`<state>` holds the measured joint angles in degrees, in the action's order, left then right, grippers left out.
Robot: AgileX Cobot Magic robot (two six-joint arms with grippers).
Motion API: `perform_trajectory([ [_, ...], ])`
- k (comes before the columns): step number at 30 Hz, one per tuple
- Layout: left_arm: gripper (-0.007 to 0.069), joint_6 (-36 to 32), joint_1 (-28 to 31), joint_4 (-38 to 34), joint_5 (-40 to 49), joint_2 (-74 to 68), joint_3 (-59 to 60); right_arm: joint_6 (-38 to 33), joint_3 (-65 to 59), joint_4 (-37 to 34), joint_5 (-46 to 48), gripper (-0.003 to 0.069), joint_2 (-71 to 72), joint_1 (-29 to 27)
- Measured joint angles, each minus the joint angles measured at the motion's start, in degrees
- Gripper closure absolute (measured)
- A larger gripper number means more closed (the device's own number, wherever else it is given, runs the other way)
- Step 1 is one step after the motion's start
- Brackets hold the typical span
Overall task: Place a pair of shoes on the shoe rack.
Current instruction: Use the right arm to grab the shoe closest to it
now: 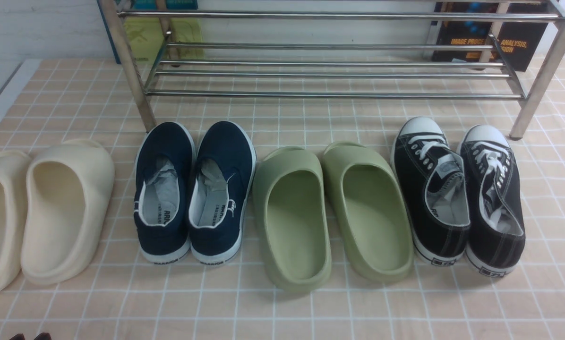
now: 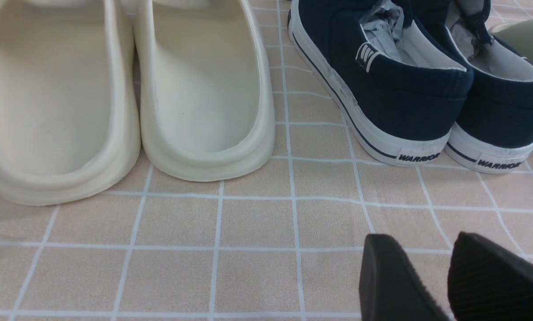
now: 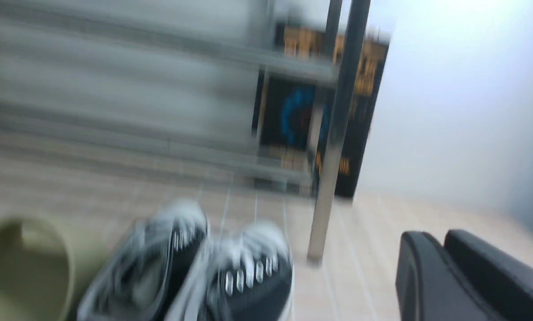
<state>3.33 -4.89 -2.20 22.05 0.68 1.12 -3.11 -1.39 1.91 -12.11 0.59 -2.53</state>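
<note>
The pair of shoes, two black lace-up sneakers (image 1: 457, 193) with white toe caps, stands side by side at the right end of the row on the table, toes toward the shoe rack (image 1: 329, 73). The rack of silver tubes spans the back, and nothing lies on its bars. In the blurred right wrist view the sneakers (image 3: 190, 267) lie ahead, beside a rack leg (image 3: 333, 133). My right gripper (image 3: 431, 236) hangs in the air with its fingers together and nothing between them. It does not show in the front view. My left gripper (image 2: 420, 243) is open and empty above the table, short of the heels of the navy slip-ons.
From left to right the row holds cream slides (image 1: 51, 208), navy slip-ons (image 1: 195, 189), olive-green slides (image 1: 329, 212), then the sneakers. Books (image 1: 481, 38) lean against the wall behind the rack. A peach checked cloth (image 1: 282, 307) covers the table.
</note>
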Motion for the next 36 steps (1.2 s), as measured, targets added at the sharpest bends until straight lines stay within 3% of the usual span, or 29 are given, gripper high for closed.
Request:
perform_trajectory([
  [5, 0.0385, 0.0, 0.0, 0.0, 0.0, 0.0, 0.0, 7.4, 0.0, 0.2, -21.0, 0.0568, 0.0, 0.0],
  [9, 0.0385, 0.0, 0.0, 0.0, 0.0, 0.0, 0.0, 12.3, 0.2, 0.3, -25.0, 0.0566, 0.0, 0.0],
  [15, 0.0385, 0.0, 0.0, 0.0, 0.0, 0.0, 0.0, 14.4, 12.2, 0.3, -13.6, 0.0654, -5.8, 0.0],
  [22, 0.0385, 0.0, 0.0, 0.0, 0.0, 0.0, 0.0, 1.1, 23.2, 0.3, -7.8, 0.0673, -26.8, 0.0],
  [26, 0.0385, 0.0, 0.0, 0.0, 0.0, 0.0, 0.0, 0.9, 24.1, -0.5, -1.9, 0.0673, -38.8, 0.3],
  [29, 0.0385, 0.0, 0.0, 0.0, 0.0, 0.0, 0.0, 8.5, 30.0, -2.3, 15.2, 0.0669, -50.1, 2.9],
  [33, 0.0385, 0.0, 0.0, 0.0, 0.0, 0.0, 0.0, 12.9, 41.8, -2.9, 34.8, 0.0633, -62.5, 8.7],
  [36, 0.0385, 0.0, 0.0, 0.0, 0.0, 0.0, 0.0, 12.9, 49.0, -2.9, 40.7, 0.0571, -69.1, 12.7],
])
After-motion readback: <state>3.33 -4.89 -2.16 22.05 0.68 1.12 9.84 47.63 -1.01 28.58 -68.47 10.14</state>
